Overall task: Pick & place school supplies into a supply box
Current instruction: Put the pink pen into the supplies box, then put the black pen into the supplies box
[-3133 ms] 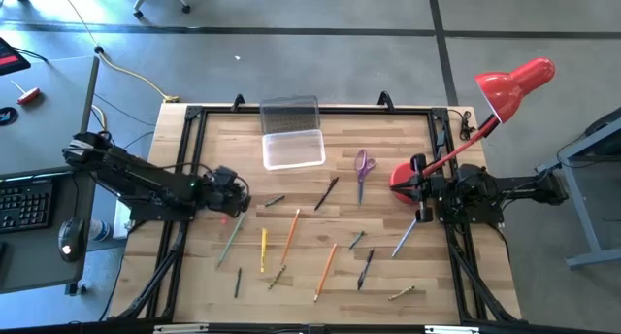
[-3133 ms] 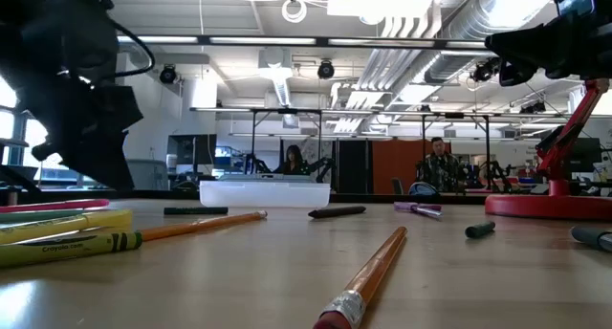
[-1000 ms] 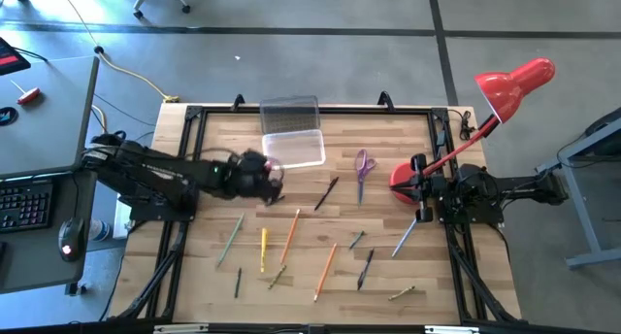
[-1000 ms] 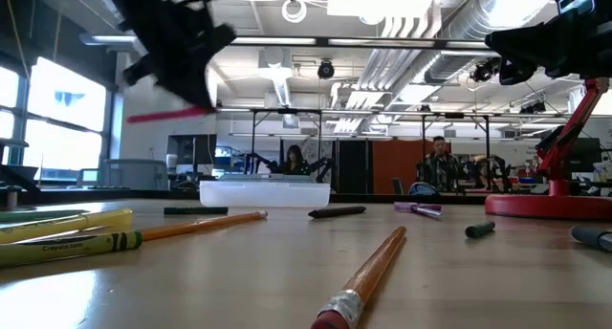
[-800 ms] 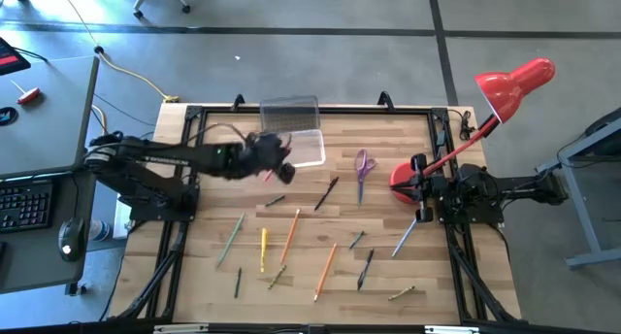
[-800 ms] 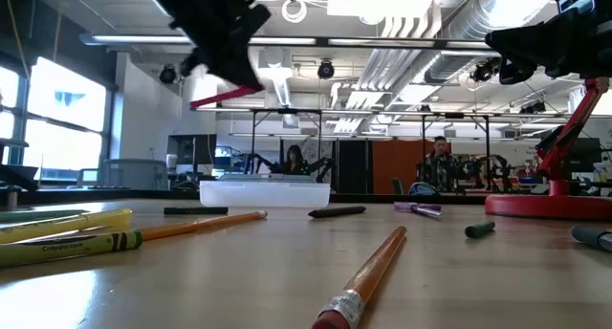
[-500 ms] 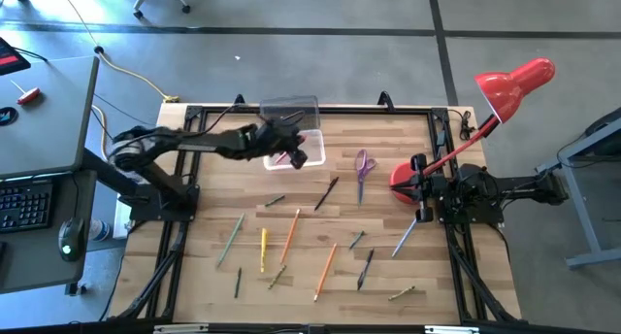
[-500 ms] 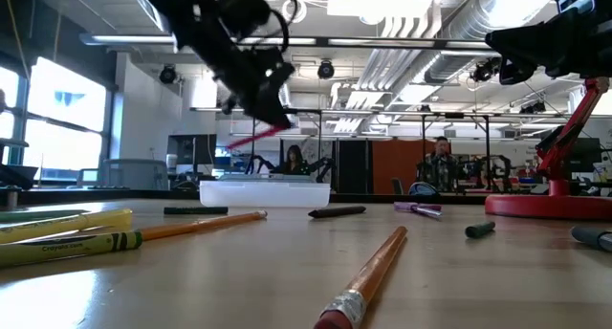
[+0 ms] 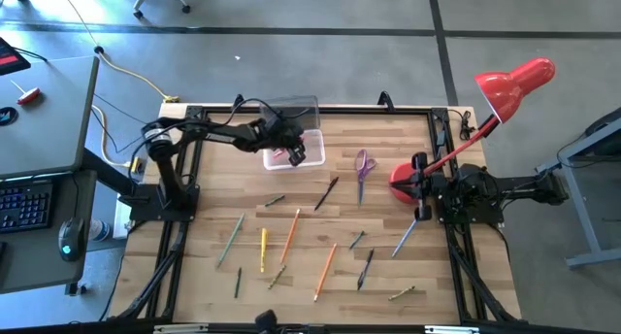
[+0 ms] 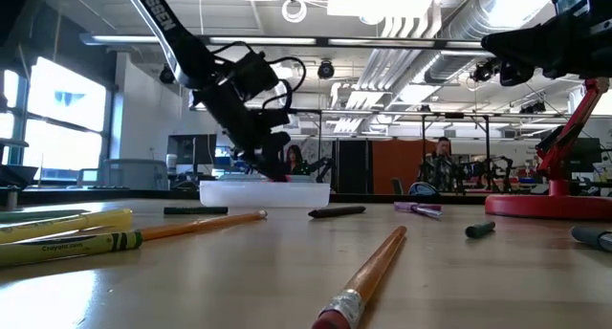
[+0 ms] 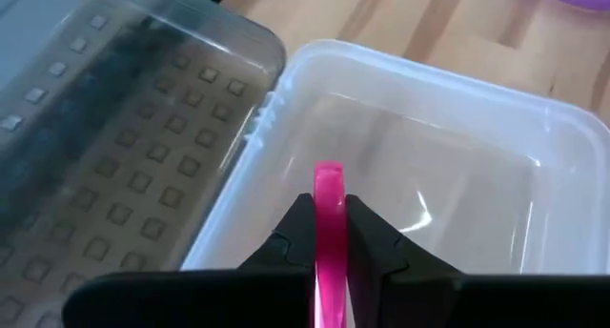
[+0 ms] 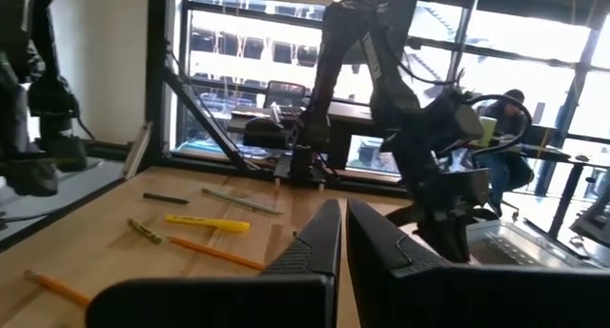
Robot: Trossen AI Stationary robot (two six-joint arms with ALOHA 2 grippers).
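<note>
We see the left gripper (image 11: 329, 235) over the open supply box (image 9: 294, 147), jaws clenched on the pink-red marker (image 11: 329, 228), right gripper (image 12: 341, 235) near the red lamp (image 9: 466, 120), jaws closed on nothing, pencils (image 9: 291, 232) scattered across the bench (image 9: 388, 285)

Left arm stretched out, its pincer (image 11: 329, 235) clamped tight; right arm folded back, pincer (image 12: 343, 235) nearly closed, empty.

Pink marker (image 11: 328, 235) (gripped) over open box (image 11: 496, 137)
</note>
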